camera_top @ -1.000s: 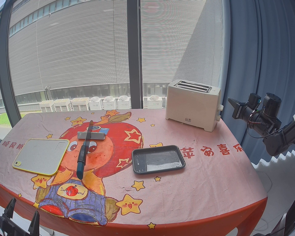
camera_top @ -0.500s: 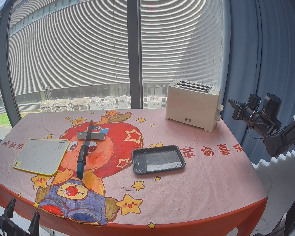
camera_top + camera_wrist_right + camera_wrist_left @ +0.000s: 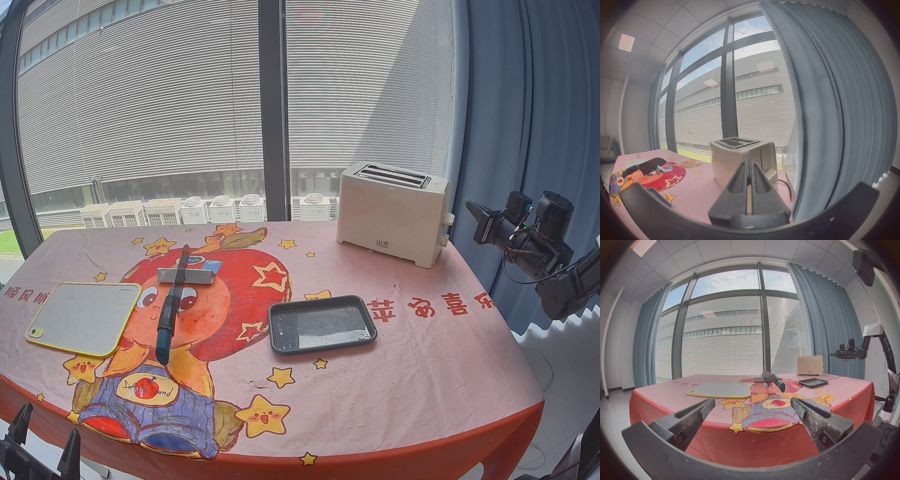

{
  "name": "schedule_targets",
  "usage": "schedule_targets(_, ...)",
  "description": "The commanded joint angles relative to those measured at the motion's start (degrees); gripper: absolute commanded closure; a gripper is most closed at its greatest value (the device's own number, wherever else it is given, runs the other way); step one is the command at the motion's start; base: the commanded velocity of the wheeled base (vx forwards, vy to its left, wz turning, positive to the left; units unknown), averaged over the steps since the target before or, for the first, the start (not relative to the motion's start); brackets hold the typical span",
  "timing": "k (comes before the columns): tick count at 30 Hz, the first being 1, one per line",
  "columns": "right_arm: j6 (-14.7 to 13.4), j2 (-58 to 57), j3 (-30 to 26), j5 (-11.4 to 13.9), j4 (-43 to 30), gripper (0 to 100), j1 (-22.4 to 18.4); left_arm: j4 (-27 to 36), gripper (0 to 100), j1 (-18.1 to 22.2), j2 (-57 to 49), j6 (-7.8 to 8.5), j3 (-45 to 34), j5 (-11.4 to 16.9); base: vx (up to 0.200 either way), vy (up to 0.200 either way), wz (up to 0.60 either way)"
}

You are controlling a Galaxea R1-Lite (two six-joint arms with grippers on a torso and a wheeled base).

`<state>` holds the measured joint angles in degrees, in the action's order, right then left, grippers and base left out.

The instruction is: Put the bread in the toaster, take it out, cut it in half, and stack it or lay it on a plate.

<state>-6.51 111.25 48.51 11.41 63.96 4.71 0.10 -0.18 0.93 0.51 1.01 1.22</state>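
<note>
A cream two-slot toaster (image 3: 392, 213) stands at the back right of the table, its slots dark. In front of it lies a black tray-like plate (image 3: 322, 324), nothing on it. A yellow-rimmed cutting board (image 3: 84, 317) lies at the left. Beside it a dark-handled knife (image 3: 169, 309) leans with its blade on a small grey block (image 3: 185, 275). My right gripper (image 3: 470, 206) hovers shut off the table's right side, level with the toaster's lever (image 3: 447, 219) and pointing at it (image 3: 748, 163). Just off the table's front left corner my left gripper (image 3: 753, 415) is held open with nothing in it.
A window with a dark post (image 3: 274, 106) runs behind the table. Blue curtains (image 3: 531, 112) hang close behind the right arm. The cloth-covered table (image 3: 425, 375) has bare room at its front right.
My right gripper has stayed in place. Everything on the table and the left gripper stay as they were.
</note>
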Motion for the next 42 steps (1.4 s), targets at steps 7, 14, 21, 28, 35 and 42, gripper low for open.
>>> schedule_targets(7,0.0,-0.2,-0.3,0.0,0.0,100,0.1,0.0,0,0.0,-0.9,0.02,-1.0,0.0,0.000,0.000,0.00)
schedule_targets(14,-0.1,-0.9,-0.6,0.0,-0.6,100,0.1,0.0,0,0.0,-0.9,0.02,-1.0,0.0,0.000,0.000,0.00)
schedule_targets(21,-0.1,-0.9,-0.9,0.0,-0.5,100,0.1,0.0,0,0.0,-0.9,0.02,-1.0,0.0,0.000,0.000,0.00)
schedule_targets(28,-0.1,-0.7,-1.0,0.0,-0.2,100,0.2,0.0,0,0.0,-0.9,0.02,-1.0,0.0,0.000,0.000,0.00)
schedule_targets(35,0.0,-0.7,-1.1,0.0,-0.2,100,0.2,0.0,0,0.0,-0.9,0.02,-1.0,0.0,0.000,0.000,0.00)
schedule_targets(42,0.0,-0.7,-1.3,0.0,-0.2,100,0.2,0.0,0,0.0,-0.9,0.02,-1.0,0.0,0.000,0.000,0.00)
